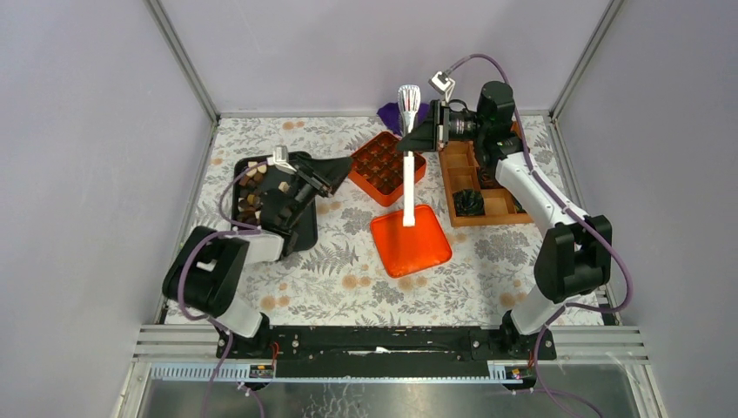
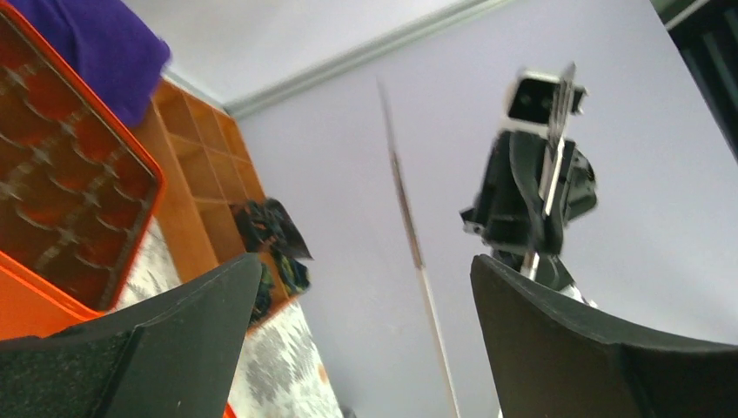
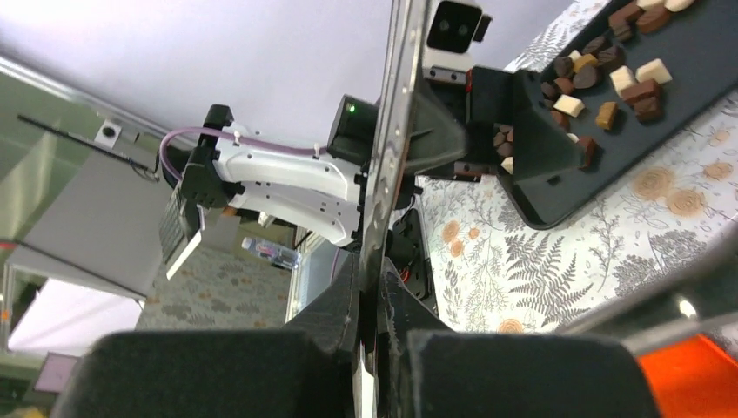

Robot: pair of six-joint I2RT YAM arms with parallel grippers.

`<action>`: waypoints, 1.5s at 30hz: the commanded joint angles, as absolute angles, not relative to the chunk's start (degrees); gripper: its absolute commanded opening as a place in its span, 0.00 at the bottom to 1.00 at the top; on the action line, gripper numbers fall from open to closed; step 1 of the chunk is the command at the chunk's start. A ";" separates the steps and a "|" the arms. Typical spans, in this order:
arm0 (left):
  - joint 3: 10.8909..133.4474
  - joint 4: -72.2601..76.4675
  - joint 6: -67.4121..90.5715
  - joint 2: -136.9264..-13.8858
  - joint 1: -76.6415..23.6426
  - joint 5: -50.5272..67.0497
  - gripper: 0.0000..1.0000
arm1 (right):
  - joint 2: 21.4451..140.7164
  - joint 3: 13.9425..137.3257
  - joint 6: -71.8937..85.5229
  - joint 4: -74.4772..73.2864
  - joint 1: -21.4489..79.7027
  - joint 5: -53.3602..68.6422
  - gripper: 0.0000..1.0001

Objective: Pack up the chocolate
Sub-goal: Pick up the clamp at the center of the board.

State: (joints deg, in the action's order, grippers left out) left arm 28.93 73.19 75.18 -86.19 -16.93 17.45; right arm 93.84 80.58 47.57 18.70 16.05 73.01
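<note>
Several small dark, light-brown and cream chocolate pieces [image 1: 251, 188] lie on a black tray [image 1: 305, 228] at the left; they also show in the right wrist view [image 3: 609, 78]. An orange compartment box [image 1: 386, 165] stands at mid-table and looks empty. My left gripper [image 1: 335, 174] hovers open and empty between the tray and the box, its fingers wide apart in its own view [image 2: 365, 270]. My right gripper [image 1: 419, 138] is shut on a long flat white tool [image 1: 408, 178]. The tool is held in the air with its white end over an orange lid [image 1: 411, 241]. The strip is clamped between the pads [image 3: 374, 287].
A wooden divided organizer [image 1: 481, 178] at the right holds dark crinkled wrappers [image 1: 470, 202]. A purple cloth [image 1: 391, 113] lies behind the orange box. Cage walls enclose the floral tabletop [image 1: 348, 270].
</note>
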 commanded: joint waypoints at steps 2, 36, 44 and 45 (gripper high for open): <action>31.62 91.85 83.37 -92.30 -23.38 20.67 0.99 | 94.70 81.63 52.76 22.57 15.49 69.05 0.03; 42.67 63.27 75.11 -93.04 -36.48 11.17 0.99 | 92.64 86.67 32.37 -1.66 17.23 63.92 0.04; 43.67 63.42 74.71 -93.46 -36.26 14.75 0.99 | 94.17 84.12 46.92 16.72 17.23 68.40 0.04; 43.67 64.01 75.30 -93.68 -36.29 14.90 0.99 | 94.44 84.27 47.75 18.23 17.23 68.43 0.04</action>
State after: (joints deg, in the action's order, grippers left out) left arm 43.05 65.63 76.99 -93.89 -35.99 12.88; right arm 95.66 82.56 41.89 7.38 16.60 65.58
